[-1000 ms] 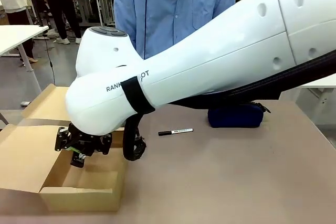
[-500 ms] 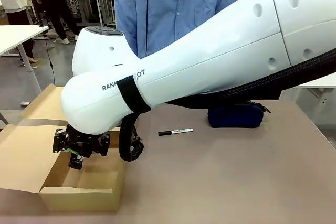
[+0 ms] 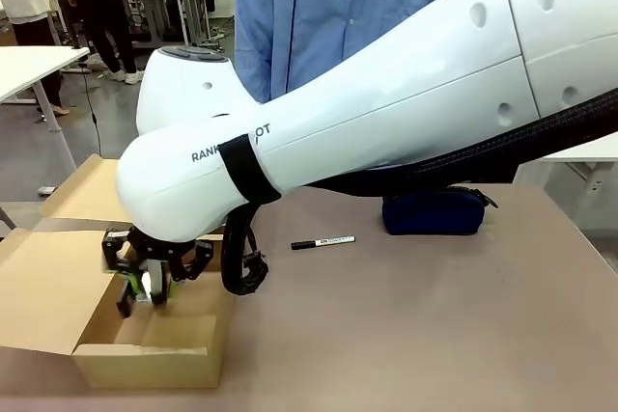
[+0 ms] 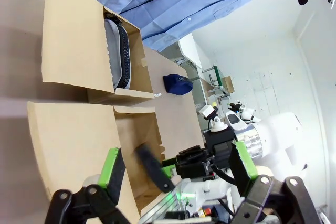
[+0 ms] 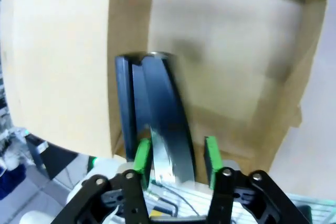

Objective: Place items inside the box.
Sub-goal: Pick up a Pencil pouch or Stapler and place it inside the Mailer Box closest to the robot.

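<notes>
1. A second ago the right gripper (image 3: 145, 285) hung shut over the box (image 3: 145, 364). Now its 2 fingers stand apart and the green pads show.
2. The black marker pen (image 3: 323, 241) and the navy blue zip pouch (image 3: 432, 214) lie where they lay before, on the table (image 3: 435, 335) well apart from the box.
3. The black stapler (image 5: 157, 124) sits blurred between the right gripper's spread pads, close to 1 pad and clear of the other, tilted, over the box's open inside.
4. The left gripper (image 4: 177, 162) is wide open with nothing between its fingers.
5. A grey zip pencil case (image 4: 116, 51) lies against a cardboard wall beyond a flap. Whether that is the same compartment is unclear.
6. The box stands at the table's near left corner with its flaps folded outward. The right arm spans the table's middle, and the table surface in front of the pouch lies bare.
</notes>
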`<state>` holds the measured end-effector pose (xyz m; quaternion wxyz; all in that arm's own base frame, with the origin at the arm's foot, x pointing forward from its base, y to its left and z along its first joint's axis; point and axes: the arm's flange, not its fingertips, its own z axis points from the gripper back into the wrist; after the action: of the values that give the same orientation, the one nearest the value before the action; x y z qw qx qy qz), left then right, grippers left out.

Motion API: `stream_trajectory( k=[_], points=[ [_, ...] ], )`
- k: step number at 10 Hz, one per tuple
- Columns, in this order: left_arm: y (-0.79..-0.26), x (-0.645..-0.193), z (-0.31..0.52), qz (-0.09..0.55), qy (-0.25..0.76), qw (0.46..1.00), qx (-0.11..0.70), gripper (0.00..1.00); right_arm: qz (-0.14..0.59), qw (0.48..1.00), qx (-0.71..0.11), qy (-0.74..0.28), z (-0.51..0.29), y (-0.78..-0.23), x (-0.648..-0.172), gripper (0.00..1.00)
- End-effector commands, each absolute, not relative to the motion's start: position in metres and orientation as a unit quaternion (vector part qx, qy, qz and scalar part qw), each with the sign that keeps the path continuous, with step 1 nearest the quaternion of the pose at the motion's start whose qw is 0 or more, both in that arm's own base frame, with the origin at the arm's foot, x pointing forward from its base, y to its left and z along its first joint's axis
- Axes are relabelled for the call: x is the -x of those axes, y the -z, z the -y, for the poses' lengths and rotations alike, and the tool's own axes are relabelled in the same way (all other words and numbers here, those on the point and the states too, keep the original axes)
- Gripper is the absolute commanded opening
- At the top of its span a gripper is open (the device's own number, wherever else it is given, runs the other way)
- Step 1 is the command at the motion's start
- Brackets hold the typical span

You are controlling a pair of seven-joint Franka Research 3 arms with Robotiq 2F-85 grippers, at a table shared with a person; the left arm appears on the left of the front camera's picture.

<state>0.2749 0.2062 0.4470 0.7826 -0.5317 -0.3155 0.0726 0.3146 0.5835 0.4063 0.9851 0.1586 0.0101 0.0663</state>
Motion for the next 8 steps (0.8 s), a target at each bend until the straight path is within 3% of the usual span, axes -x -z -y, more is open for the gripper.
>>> stream_trajectory(
  k=[1,2,8],
  points=[
    [-0.4468,-0.2736,-0.2033,0.328,-0.065,0.774,0.538,1.0,0.006,0.992,-0.12,-0.05,-0.5818,-0.4115,-0.3068,0.89],
    [-0.4468,-0.2736,-0.2033,0.328,-0.065,0.774,0.538,1.0,0.016,0.994,-0.102,-0.044,-0.5818,-0.4115,-0.3064,0.99],
    [-0.4468,-0.2736,-0.2033,0.328,-0.065,0.774,0.538,1.0,0.014,0.989,-0.131,-0.061,-0.5821,-0.4138,-0.3059,1.0]
  ],
)
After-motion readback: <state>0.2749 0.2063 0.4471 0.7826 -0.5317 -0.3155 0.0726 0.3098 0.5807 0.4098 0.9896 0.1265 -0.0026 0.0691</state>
